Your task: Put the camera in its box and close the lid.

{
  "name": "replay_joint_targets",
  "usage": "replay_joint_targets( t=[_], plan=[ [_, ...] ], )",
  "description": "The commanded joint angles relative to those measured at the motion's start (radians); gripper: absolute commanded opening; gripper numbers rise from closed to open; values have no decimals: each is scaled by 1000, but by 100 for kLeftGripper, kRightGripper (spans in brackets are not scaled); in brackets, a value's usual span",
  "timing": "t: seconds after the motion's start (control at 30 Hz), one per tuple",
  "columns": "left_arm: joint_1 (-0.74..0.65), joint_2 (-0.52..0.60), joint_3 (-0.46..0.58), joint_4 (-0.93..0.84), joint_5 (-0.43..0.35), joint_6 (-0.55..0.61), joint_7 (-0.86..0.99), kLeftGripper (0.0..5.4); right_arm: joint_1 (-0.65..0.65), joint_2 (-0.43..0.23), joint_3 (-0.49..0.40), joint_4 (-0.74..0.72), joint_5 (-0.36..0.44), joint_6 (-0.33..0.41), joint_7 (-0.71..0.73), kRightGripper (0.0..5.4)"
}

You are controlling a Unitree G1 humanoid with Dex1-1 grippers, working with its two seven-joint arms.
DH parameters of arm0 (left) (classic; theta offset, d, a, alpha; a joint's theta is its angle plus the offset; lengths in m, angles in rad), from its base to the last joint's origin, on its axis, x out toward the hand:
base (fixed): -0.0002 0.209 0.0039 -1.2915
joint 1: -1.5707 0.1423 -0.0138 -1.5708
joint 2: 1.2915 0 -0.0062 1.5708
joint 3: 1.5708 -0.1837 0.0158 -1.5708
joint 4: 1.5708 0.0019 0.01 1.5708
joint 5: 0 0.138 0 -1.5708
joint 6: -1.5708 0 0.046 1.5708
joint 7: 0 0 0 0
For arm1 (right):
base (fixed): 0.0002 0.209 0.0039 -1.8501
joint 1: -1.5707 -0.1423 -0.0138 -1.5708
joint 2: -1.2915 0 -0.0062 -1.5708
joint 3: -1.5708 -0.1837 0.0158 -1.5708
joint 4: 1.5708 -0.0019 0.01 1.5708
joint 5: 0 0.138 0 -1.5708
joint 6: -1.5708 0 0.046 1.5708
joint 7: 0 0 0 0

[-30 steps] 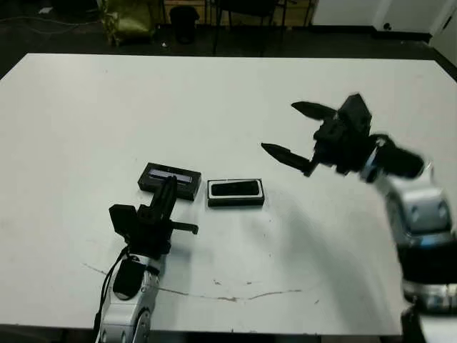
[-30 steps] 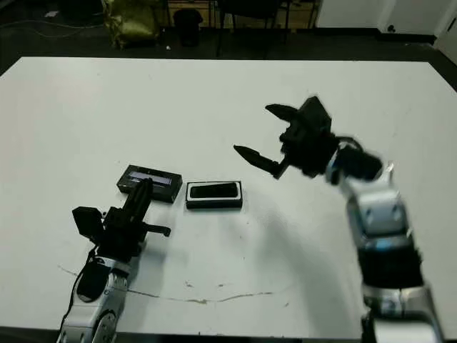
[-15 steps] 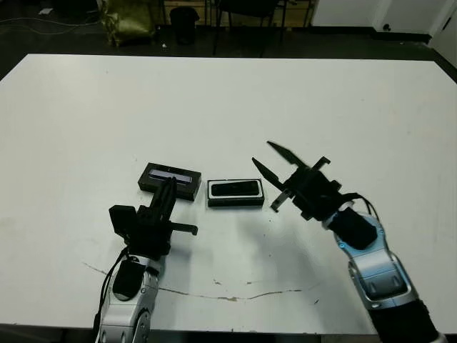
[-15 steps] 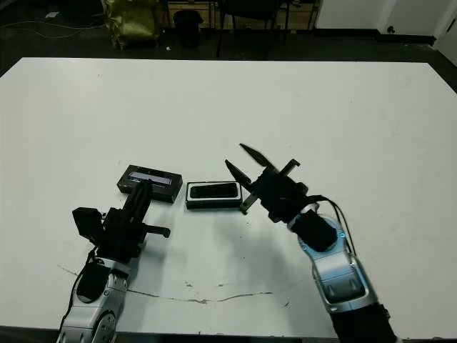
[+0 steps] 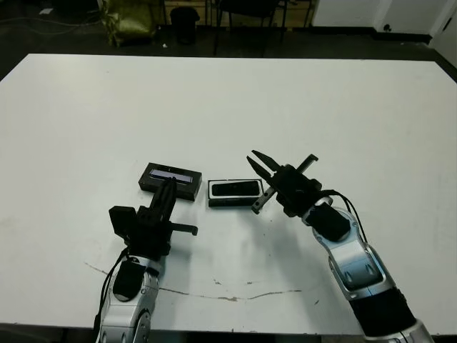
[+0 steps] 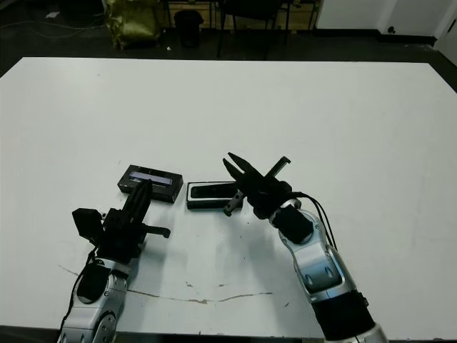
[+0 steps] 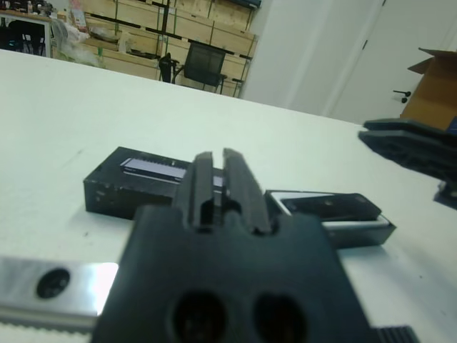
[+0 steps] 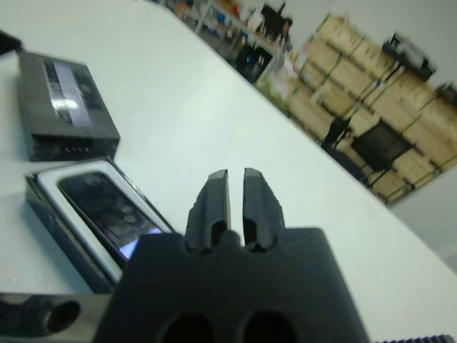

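Swinging down from high over the right half of the bench [image 5: 228, 93] a second ago, the right gripper [image 5: 258, 158] now sits low at the right end of the box [image 5: 235, 204]. Its fingers were spread wide then and half a second ago. They now stand pressed almost together, with only a thin slit between them in the right wrist view, and they grip nothing. They point toward the far left, with the tips over the box's far right corner. I cannot tell whether they touch the box.

Box, camera, lid and left arm lie as before. The camera [image 5: 235, 189] is flat inside the box, inside the white lining, with its glossy face up. The box is uncovered and lies near the middle of the bench, with its long side running left to right.

The lid [image 5: 153, 174] lies flat just left of the box with a narrow gap between them, slightly skewed, its pale strip facing up.

The left gripper [image 5: 170, 181] is on the near side of the lid, its tips over the lid's near edge. Its fingers [image 7: 201, 175] are close together with a slim gap and hold nothing.
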Motion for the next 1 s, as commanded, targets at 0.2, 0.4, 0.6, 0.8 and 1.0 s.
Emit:
replay_joint_targets(
  t=[0.2, 0.4, 0.6, 0.8, 1.0],
  plan=[
    [9, 6, 1, 7, 5, 16, 2, 0, -25, -19, 17, 16, 1, 149, 60, 2],
    [6, 3, -2, 3, 5, 23, 6, 0, -8, -43, 43, -15, 2, 258, 130, 2],
    [1, 6, 0, 10, -1, 16, -1, 0, 37, -60, 77, -54, 8, 305, 156, 2],
    [4, 9, -2, -4, 3, 32, 5, 0, 71, -81, 100, -34, -7, 270, 151, 2],
    [1, 9, 1, 4, -1, 23, -3, 0, 98, -94, 102, -7, -13, 255, 139, 2]
  ],
)
